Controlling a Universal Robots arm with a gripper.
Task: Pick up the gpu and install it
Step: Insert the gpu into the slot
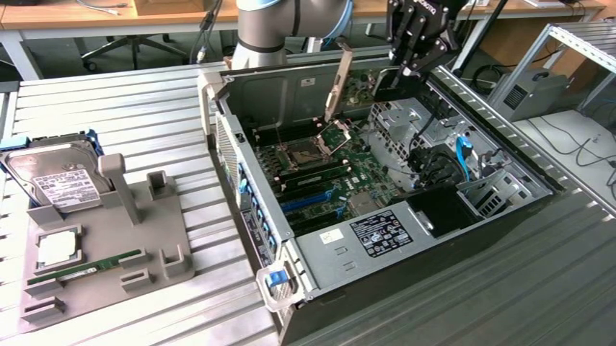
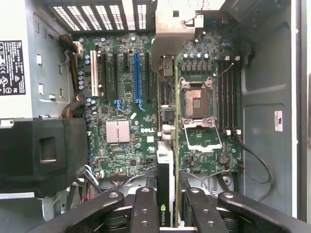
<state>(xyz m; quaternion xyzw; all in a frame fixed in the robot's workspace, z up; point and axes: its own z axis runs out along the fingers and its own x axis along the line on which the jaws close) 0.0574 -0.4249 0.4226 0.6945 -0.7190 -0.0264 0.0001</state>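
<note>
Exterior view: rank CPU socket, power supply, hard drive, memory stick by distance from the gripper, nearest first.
1. CPU socket, on the motherboard.
2. Power supply, case end nearest the camera.
3. Hard drive, grey tray, exterior view's left.
4. Memory stick, same tray, camera-side.

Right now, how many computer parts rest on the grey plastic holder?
3: silver white-labelled hard drive farthest, square silver processor in the middle, narrow green memory stick nearest.
</note>
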